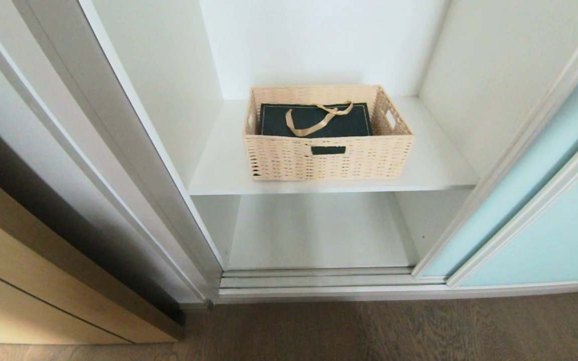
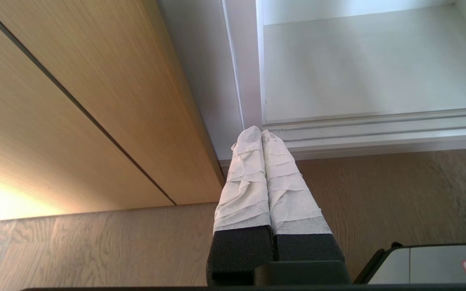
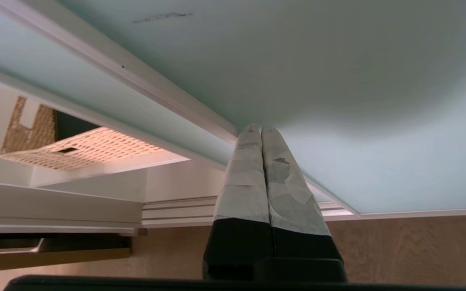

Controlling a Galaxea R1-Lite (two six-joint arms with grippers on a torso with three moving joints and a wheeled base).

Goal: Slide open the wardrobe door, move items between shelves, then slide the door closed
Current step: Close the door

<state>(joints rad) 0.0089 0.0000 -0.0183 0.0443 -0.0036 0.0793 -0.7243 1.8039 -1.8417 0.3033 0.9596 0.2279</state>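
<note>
The sliding wardrobe door [image 1: 550, 220] of frosted blue-green glass stands slid to the right, leaving the wardrobe open. A tan wicker basket [image 1: 327, 150] sits on the upper white shelf [image 1: 219, 170], with the dark green gift bag [image 1: 314, 120] lying flat inside it. The lower shelf [image 1: 319, 235] is bare. My right gripper [image 3: 261, 128] is shut, empty, its tips close to the glass door [image 3: 338, 101] beside its frame bar; the basket [image 3: 79, 149] shows off to the side. My left gripper [image 2: 260, 132] is shut, empty, held back in front of the wardrobe. Neither arm shows in the head view.
A light wood cabinet front [image 1: 28, 281] stands left of the wardrobe. The white wardrobe side frame [image 1: 133, 165] borders the opening. Brown wood-grain floor [image 1: 369, 331] runs in front. Part of my base [image 2: 431, 262] shows beside the left gripper.
</note>
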